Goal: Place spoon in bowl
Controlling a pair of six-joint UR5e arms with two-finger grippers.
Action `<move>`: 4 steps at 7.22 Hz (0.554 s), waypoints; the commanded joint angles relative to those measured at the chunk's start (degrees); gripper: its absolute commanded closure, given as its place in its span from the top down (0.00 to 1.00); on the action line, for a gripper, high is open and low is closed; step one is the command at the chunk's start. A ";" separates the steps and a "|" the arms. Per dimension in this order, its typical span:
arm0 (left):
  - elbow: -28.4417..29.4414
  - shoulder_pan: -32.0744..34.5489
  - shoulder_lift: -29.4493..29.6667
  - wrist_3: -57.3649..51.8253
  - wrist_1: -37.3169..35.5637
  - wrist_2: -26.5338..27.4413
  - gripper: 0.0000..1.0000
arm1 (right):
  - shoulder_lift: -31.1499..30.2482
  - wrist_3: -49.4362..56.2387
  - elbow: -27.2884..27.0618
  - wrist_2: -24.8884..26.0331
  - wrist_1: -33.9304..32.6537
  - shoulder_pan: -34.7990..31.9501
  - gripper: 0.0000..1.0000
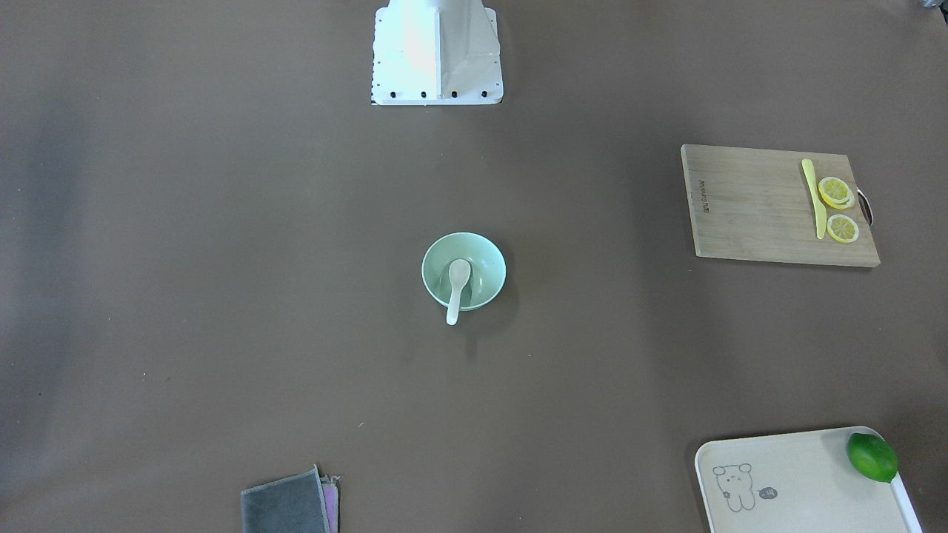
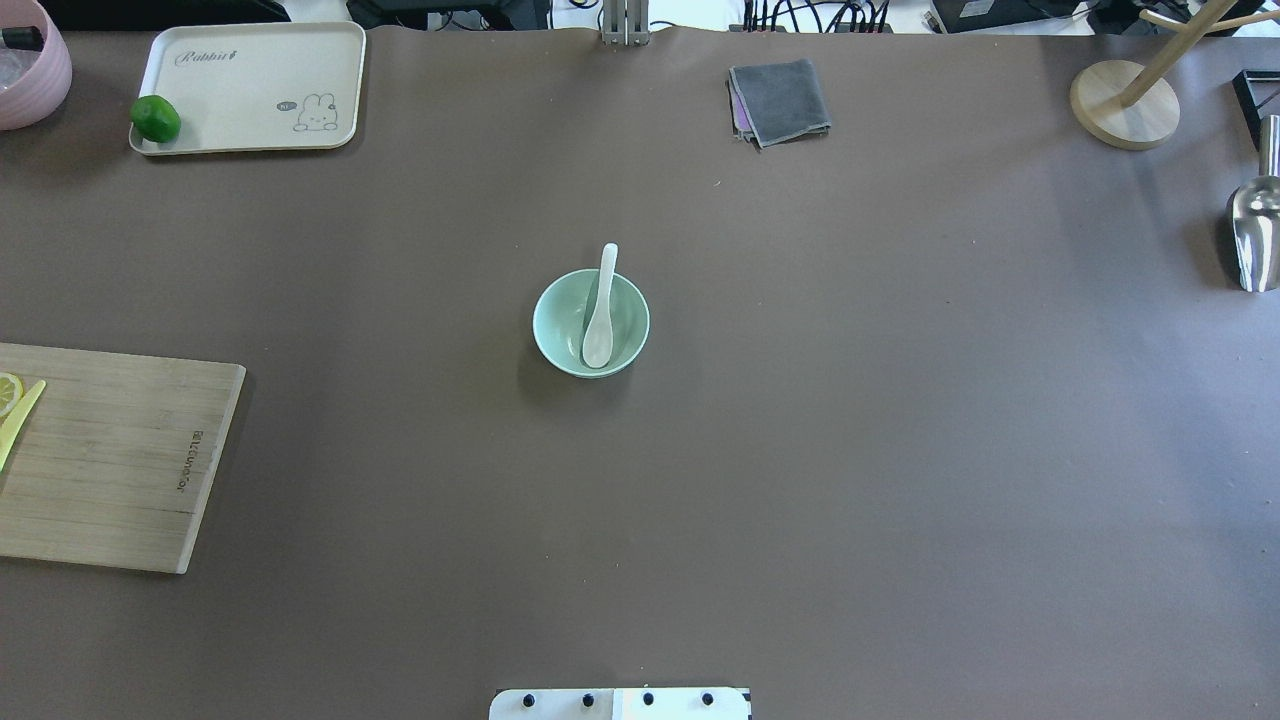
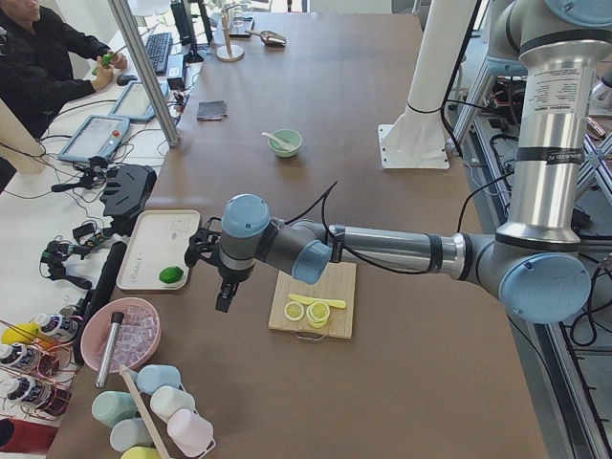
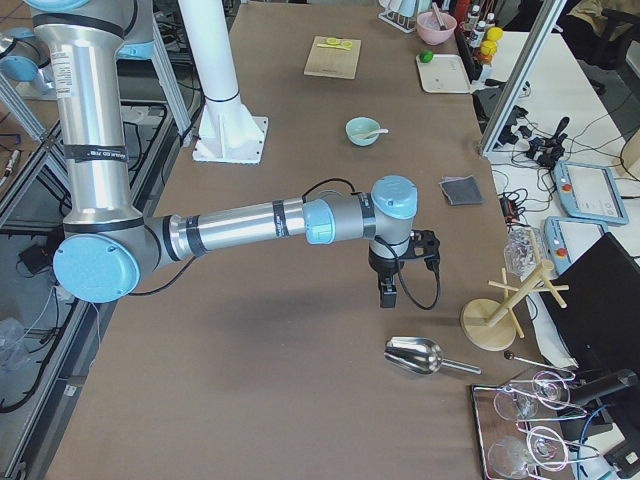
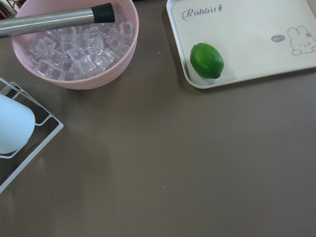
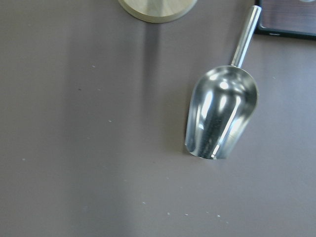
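1. At the middle of the brown table (image 2: 900, 450) sits the mint-green bowl (image 2: 557, 322). The white soup spoon (image 2: 599, 325) is inside it: the scoop lies on the bottom, and the handle leans on the rim and pokes out over the side away from the robot.
2. Neither arm is near the bowl. The left gripper (image 3: 224, 304) hangs above the table between the rabbit tray (image 3: 153, 247) and the cutting board (image 3: 316, 277). I can't tell how wide its jaws stand.
3. The right gripper (image 4: 387, 296) hangs over the far end, pointing down, close to a metal scoop (image 6: 222, 113) and the round base of a wooden stand (image 2: 1124, 105). Its jaws I can't make out either.
4. On the board lie a yellow knife (image 1: 815, 200) and lemon slices (image 1: 835, 191) just beside it.
5. A lime (image 1: 872, 457) rests at the tray's corner, near a pink bowl of ice cubes (image 5: 79, 49).
6. A folded grey cloth (image 2: 780, 100) lies at the table's operator edge.
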State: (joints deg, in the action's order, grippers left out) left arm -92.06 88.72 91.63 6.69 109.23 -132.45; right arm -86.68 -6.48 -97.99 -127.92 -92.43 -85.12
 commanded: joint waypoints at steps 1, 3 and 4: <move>0.56 2.07 -0.83 -1.95 -2.70 -0.36 0.98 | -0.94 1.03 3.76 3.22 -0.82 -0.66 1.00; 1.01 2.07 -0.92 -2.03 -2.79 -0.36 0.98 | -4.72 0.24 4.38 -6.17 2.06 -1.09 1.00; 1.53 2.07 -1.45 -2.21 -2.79 -0.53 0.98 | -4.29 0.32 4.91 -5.94 2.08 -1.10 1.00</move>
State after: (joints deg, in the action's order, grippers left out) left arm -91.06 90.75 90.63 4.68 106.52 -132.84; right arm -90.79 -6.01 -93.80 -132.22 -91.13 -86.10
